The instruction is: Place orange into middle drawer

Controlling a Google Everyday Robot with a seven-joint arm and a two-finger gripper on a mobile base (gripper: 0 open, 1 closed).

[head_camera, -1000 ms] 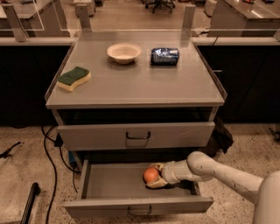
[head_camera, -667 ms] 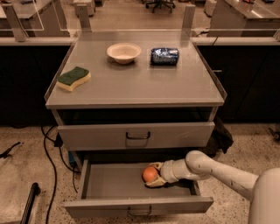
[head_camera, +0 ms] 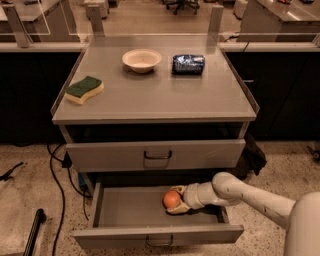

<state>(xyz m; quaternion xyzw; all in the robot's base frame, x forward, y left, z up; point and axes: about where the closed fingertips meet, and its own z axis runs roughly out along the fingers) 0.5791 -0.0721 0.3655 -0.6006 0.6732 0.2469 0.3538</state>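
Jaws clasp the one orange (head_camera: 171, 199) inside the one open middle drawer (head_camera: 130, 208), towards its right side

Speckled stone floor (head_camera: 30, 170); dark cabinets (head_camera: 25, 95) behind; desks (head_camera: 290, 12), office chair (head_camera: 181, 5) beyond; dim light.

The orange (head_camera: 171, 199) sits in the open middle drawer (head_camera: 130, 214), right of centre, held by the tool (head_camera: 174, 200) from its right.

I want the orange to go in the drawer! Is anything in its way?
Nothing visible is. The gripper holds the orange already inside the open middle drawer, and the drawer floor around it looks bare.
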